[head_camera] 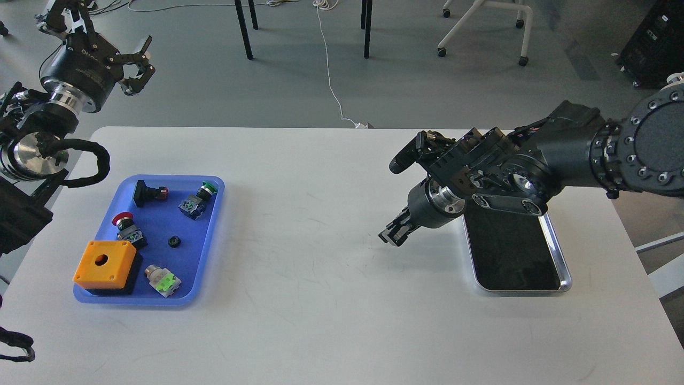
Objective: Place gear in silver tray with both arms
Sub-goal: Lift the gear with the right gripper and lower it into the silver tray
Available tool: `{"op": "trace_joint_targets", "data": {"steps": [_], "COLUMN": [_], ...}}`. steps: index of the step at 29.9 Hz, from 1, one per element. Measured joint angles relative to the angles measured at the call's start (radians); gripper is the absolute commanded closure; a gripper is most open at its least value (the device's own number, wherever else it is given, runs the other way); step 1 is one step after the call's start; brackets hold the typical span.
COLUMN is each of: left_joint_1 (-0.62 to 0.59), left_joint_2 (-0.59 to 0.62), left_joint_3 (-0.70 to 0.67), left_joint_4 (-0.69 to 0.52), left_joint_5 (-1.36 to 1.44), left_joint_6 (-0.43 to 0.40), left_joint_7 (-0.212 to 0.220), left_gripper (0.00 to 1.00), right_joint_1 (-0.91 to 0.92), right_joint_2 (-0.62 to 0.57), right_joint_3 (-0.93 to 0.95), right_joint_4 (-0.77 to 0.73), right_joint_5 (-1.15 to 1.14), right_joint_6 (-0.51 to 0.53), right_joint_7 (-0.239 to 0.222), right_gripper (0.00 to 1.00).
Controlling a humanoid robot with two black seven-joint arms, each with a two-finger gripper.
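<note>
Black gear lies in the blue tray, away from the open, empty left tool; move over it before descending. Right tool, state unclear, hovers beside the silver tray.

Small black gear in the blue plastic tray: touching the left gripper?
Apart. Head view shows the small black gear lying among other parts in the blue plastic tray, while the left gripper is raised beyond the table's far-left edge.

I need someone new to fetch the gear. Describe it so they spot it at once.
Start at the blue tray on the table's left side. The gear lies near its middle, right of the orange box. It is the only small black ring there, with no coloured button.
</note>
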Motion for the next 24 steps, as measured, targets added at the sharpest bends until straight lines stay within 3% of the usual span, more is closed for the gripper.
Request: {"op": "trace_joint_targets", "data": {"steps": [7, 13, 24], "left_joint_1": [0.000, -0.001, -0.002], "left_joint_2": [0.000, -0.004, -0.011], "left_joint_3": [-0.002, -0.003, -0.001], "left_joint_4": [-0.007, -0.008, -0.009], "left_joint_5": [-0.001, -0.001, 0.002], "left_joint_6": [0.003, 0.007, 0.011], "left_joint_7": [0.000, 0.000, 0.000], "left_gripper": [0.02, 0.02, 0.02], "right_joint_1": [-0.006, -0.067, -0.191], "right_joint_2": [-0.289, -0.455, -0.500], "right_joint_3": [-0.009, -0.007, 0.001], "right_joint_4": [0.075, 0.096, 0.081], "right_joint_5": [-0.178, -0.234, -0.258], "right_joint_6": [-0.001, -0.013, -0.051], "right_joint_7": [-0.001, -0.001, 0.000], "right_gripper": [0.87, 0.87, 0.82]}}
